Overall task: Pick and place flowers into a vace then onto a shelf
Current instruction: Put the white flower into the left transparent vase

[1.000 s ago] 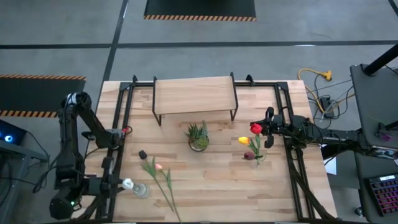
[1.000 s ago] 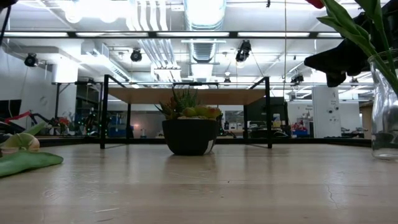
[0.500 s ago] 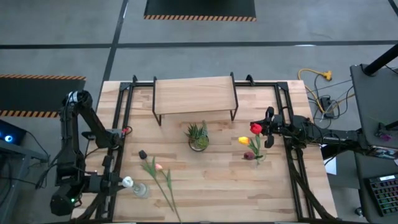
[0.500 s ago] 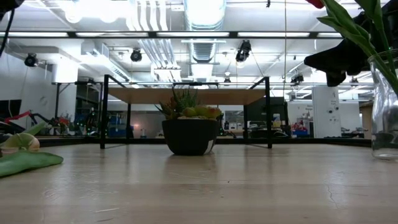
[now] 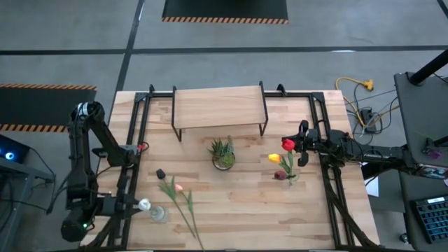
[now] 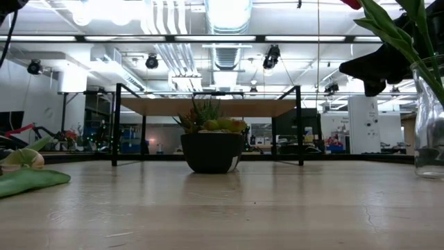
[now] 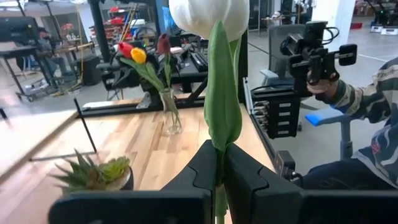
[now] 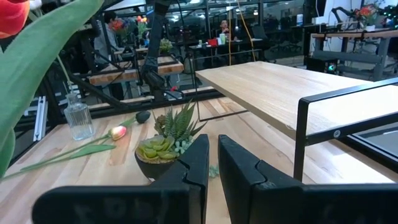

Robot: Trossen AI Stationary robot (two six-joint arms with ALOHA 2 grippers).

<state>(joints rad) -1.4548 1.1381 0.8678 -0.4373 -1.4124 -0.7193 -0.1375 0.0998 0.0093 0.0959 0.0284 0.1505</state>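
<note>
My left gripper (image 7: 221, 168) is near the table's left near corner (image 5: 134, 204), shut on a white tulip (image 7: 211, 15) that stands upright. A pink tulip (image 5: 178, 187) and a dark maroon one (image 5: 160, 173) lie flat on the table. Their stems run toward the near edge. A glass vase (image 7: 171, 118) stands on the right side of the table and holds red (image 5: 288, 144), yellow and maroon tulips. My right gripper (image 8: 213, 163) is shut, empty and beside that vase (image 5: 302, 148). The wooden shelf (image 5: 219, 107) stands at the far side. My left gripper pinches the white tulip's stem and wrapped leaf (image 7: 219, 146) between its two fingers, well below the head. The fingers come in level, pointing toward the table's right, and lie across the stem. The tulip stands upright above them; its lower end is hidden behind the fingers.
A small potted succulent (image 5: 223, 154) sits mid-table in front of the shelf. A small glass bottle (image 5: 158, 214) stands close to the white tulip's head. Black frame rails (image 5: 138, 140) run along both sides of the table. A person sits beyond the table's near side.
</note>
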